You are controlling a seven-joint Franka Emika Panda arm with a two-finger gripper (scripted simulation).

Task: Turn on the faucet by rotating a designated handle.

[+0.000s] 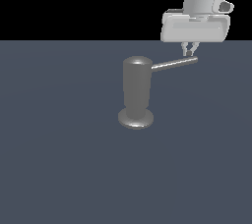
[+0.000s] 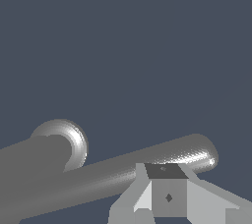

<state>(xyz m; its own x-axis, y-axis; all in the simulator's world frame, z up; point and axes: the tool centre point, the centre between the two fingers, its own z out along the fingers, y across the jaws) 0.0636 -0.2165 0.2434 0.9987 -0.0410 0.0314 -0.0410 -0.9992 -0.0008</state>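
Observation:
The faucet (image 1: 136,90) is a grey metal cylinder standing upright on a round disc base in the middle of the floor. Its handle (image 1: 174,64), a thin grey rod, sticks out from the upper part toward the exterior view's right. My gripper (image 1: 189,51) hangs just above the rod's free end, fingers pointing down and pressed together with nothing between them. In the wrist view the shut gripper (image 2: 167,193) sits close beside the tip of the handle (image 2: 123,174), and the faucet (image 2: 29,164) shows at the edge.
A flat dark blue-grey floor (image 1: 59,169) spreads around the faucet in every direction. Beyond its far edge the background is black. No other objects show.

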